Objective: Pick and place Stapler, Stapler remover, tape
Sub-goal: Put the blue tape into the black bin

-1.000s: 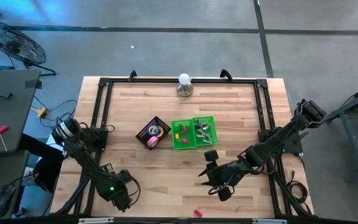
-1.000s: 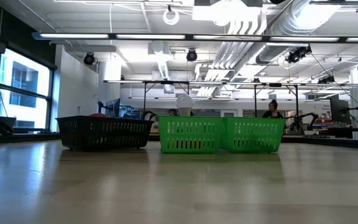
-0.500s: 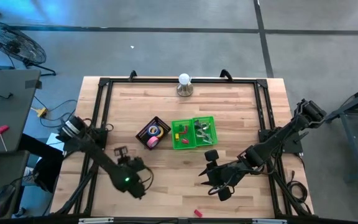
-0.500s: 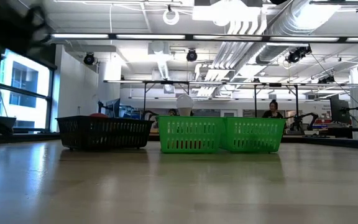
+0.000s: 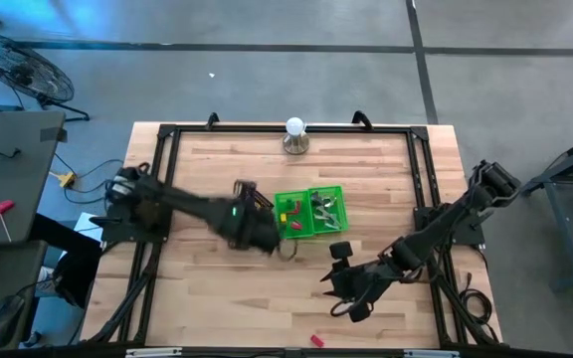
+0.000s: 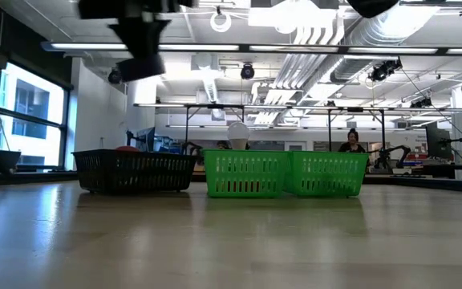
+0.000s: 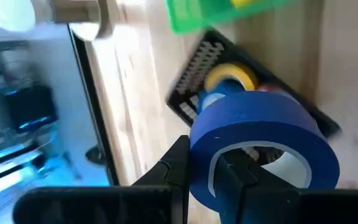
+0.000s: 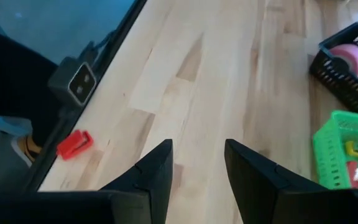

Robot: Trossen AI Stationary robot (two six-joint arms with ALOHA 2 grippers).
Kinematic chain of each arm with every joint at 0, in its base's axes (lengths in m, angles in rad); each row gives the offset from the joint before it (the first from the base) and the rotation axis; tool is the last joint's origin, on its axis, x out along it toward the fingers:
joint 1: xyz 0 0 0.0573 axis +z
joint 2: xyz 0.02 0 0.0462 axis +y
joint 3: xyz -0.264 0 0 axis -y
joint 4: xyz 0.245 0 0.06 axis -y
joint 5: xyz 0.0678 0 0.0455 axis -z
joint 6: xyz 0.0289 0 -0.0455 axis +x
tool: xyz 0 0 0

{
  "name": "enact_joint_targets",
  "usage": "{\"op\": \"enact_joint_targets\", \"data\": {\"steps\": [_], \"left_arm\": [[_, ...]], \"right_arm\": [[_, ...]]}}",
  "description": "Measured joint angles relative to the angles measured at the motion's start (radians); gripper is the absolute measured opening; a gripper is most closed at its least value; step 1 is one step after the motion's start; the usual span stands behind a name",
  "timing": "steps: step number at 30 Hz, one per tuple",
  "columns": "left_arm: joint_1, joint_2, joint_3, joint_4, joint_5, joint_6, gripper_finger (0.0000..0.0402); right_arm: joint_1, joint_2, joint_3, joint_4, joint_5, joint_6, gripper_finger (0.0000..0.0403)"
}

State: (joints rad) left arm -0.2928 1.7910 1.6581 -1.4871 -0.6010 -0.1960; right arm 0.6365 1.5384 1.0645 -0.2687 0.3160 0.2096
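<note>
A blue tape roll (image 7: 263, 134) hangs in my left gripper (image 7: 204, 165), which is shut on it above the black basket (image 7: 194, 68). That basket holds a yellow roll (image 7: 232, 76) and a pink roll (image 8: 348, 55). In the high view my left gripper (image 5: 270, 239) is over the table's middle, beside the green baskets (image 5: 309, 211). My right gripper (image 8: 197, 168) stands open over bare wood at the near right (image 5: 343, 298). A small red object (image 8: 74, 143) lies by the near edge. My left gripper holds the blue roll by its wall (image 7: 199, 146), with one finger inside the hollow centre (image 7: 234, 174) and one outside (image 7: 174, 167). The fingers slant downward. The roll is lifted clear, above the black basket.
A white bulb on a metal base (image 5: 295, 134) stands at the far edge. A black frame rail (image 5: 162, 169) runs round the table. The green baskets (image 6: 287, 174) hold small items. The black basket (image 6: 135, 170) stands left of them. Bare wood lies between the baskets and the near edge.
My left arm has swung from the near left corner toward the table's middle and the black basket, rising and rolling its wrist as it went. It now shows at the top of the low view.
</note>
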Motion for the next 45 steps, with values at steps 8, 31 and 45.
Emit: {"op": "enact_joint_targets", "data": {"steps": [8, 31, 45], "left_arm": [[0.257, -0.026, -0.005, 0.163, 0.235, 0.274, 0.0035], [0.405, -0.019, -0.361, 0.491, 0.462, 0.402, 0.0035], [0.404, -0.026, -0.390, 0.499, 0.367, 0.332, 0.0167]], "right_arm": [[0.022, 0.087, -0.001, 0.003, 0.010, -0.005, 0.0138], [0.025, 0.145, -0.001, 0.003, 0.018, -0.012, 0.0138], [0.024, 0.145, -0.001, 0.006, 0.063, -0.010, 0.0138]]}}
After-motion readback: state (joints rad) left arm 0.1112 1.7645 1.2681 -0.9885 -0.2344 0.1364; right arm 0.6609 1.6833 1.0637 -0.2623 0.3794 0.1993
